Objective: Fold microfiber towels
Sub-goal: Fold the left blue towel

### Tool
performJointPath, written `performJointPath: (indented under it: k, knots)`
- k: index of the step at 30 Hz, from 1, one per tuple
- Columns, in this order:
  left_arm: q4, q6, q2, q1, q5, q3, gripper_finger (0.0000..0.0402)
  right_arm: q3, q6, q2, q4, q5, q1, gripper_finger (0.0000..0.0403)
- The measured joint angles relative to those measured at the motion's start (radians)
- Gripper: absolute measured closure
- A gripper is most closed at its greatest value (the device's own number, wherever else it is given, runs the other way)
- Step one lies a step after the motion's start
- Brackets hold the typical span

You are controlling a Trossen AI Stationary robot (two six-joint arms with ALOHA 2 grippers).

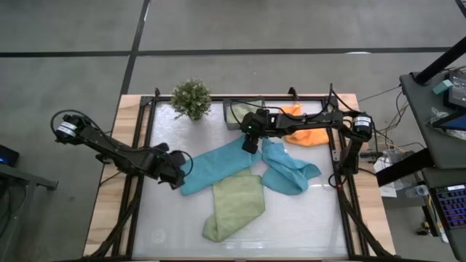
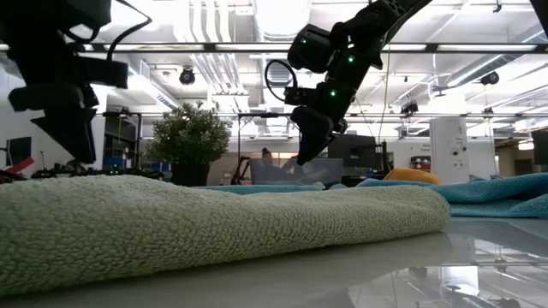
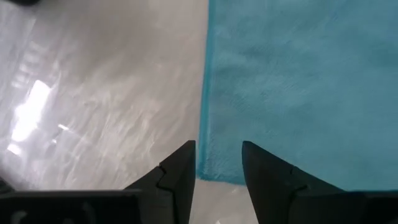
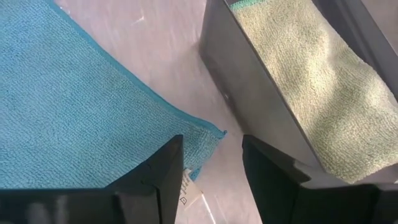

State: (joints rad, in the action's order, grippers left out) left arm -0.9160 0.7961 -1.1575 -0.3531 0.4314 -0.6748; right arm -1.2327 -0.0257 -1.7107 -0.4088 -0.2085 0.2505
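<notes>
Low view: glossy white table (image 2: 445, 257) reflects bright ceiling lights (image 2: 282, 13).

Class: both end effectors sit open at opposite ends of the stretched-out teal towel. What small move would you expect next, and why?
Probably both lower and close on the corners: the left end effector and right end effector hang open, empty, right over the edges of the flat teal towel.

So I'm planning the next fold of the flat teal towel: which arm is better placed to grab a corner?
Probably either: the right gripper hovers open over the teal towel's corner; the left gripper hovers open over another corner.
</notes>
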Motion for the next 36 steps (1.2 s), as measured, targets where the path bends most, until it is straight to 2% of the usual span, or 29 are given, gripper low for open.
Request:
performJointPath:
  k: [4, 13, 20, 24, 31, 36]
  knots:
    - [0.102, -0.082, 0.001, 0.0, 0.041, -0.011, 0.0285, 0.0, 0.001, 0.007, 0.004, 0.0, -0.011, 0.0257]
    - [0.617, -0.479, -0.021, 0.026, 0.105, 0.059, 0.0285, 0.005, 0.054, 0.063, 0.081, -0.001, -0.051, 0.0258]
    - [0.98, -0.541, -0.168, 0.1, 0.107, 0.188, 0.0285, 0.028, 0.133, 0.086, 0.239, 0.003, -0.125, 0.0261]
    - [1.041, -0.531, -0.26, 0.119, 0.105, 0.2, 0.0285, 0.037, 0.169, 0.086, 0.262, 0.004, -0.15, 0.0263]
    - [1.04, -0.456, -0.372, 0.145, 0.11, 0.196, 0.0285, 0.038, 0.17, 0.086, 0.269, 0.002, -0.152, 0.0262]
    - [0.947, -0.386, -0.379, 0.151, 0.12, 0.192, 0.0285, 0.038, 0.197, 0.086, 0.271, 0.0, -0.146, 0.0262]
